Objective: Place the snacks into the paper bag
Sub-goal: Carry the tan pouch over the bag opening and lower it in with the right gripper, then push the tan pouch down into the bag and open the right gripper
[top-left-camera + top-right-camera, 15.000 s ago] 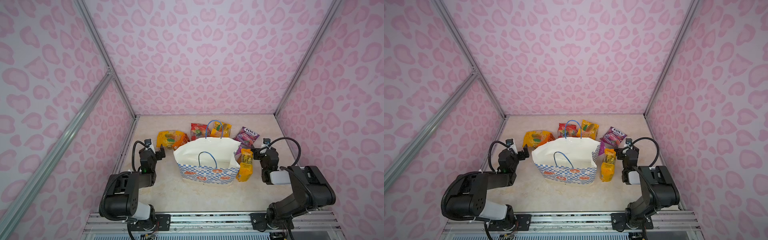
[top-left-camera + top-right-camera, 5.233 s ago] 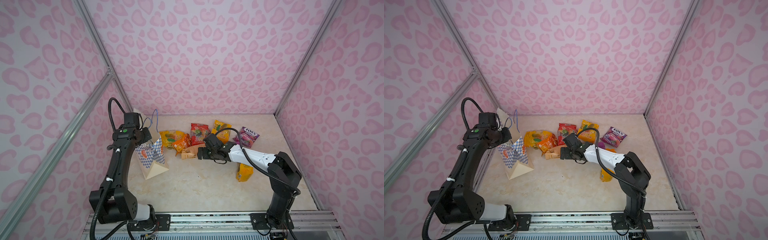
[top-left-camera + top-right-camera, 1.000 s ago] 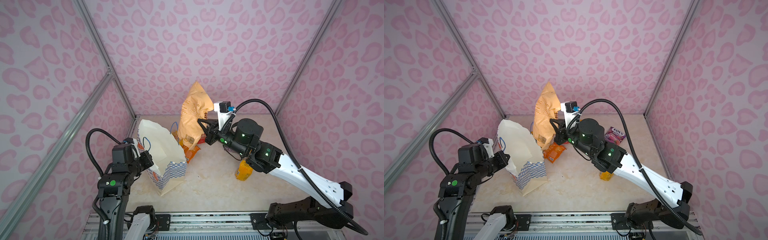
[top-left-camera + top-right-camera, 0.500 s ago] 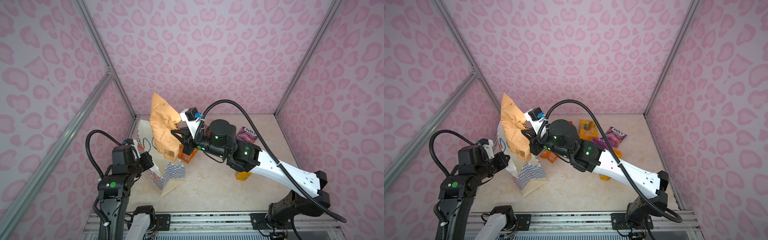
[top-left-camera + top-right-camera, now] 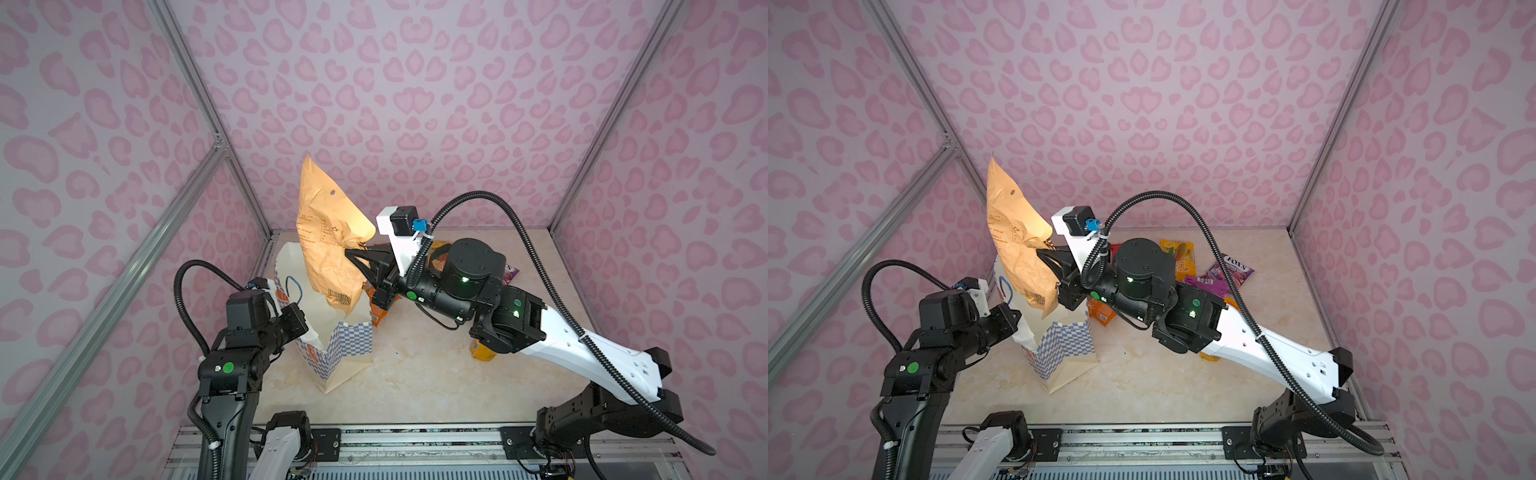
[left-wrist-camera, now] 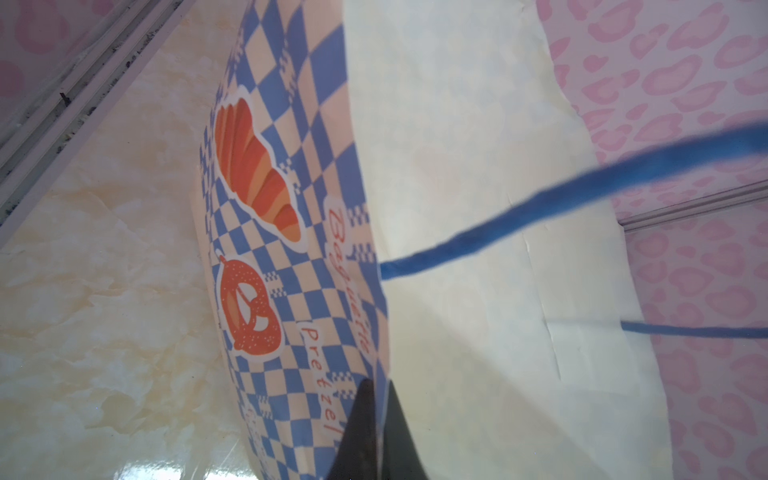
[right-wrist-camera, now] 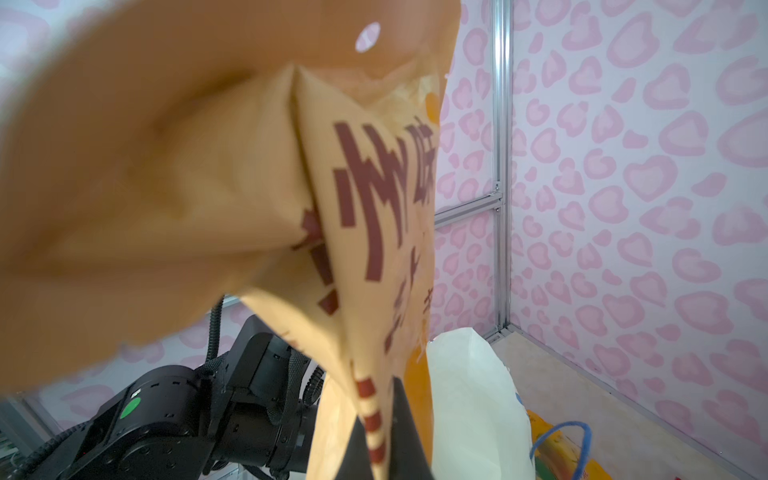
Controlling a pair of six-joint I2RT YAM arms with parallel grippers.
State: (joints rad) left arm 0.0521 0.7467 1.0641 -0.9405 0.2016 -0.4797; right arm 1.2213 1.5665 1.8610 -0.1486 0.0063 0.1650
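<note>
One large orange-tan packet (image 5: 328, 237) hangs in the right tool (image 5: 353, 253), which is clenched on the packet's side edge. One paper bag (image 5: 332, 357) stands on the surface (image 5: 415, 382) at the left with its mouth open upward. The left tool (image 5: 305, 325) is pinched shut on the bag's rim. In the left wrist view its dark fingers (image 6: 361, 432) close over the paper edge. Two blue cord handles (image 6: 540, 199) hang from the bag.

Five more packets show on the surface in a top view:
- a yellow packet (image 5: 1177, 255) near the back;
- a purple FOX'S packet (image 5: 1233, 266);
- a second purple packet (image 5: 1210, 286) just beside it;
- a small orange packet (image 5: 1102, 313) just beside the bag;
- a yellow-orange packet (image 5: 1210, 356) partly under the right arm.

The held packet's long axis runs nearly upright, leaning a little. Its end with the punched hole points up toward the back-left corner, and its barcode end points down over the bag's open mouth. Whether that lower end is past the rim cannot be told.
</note>
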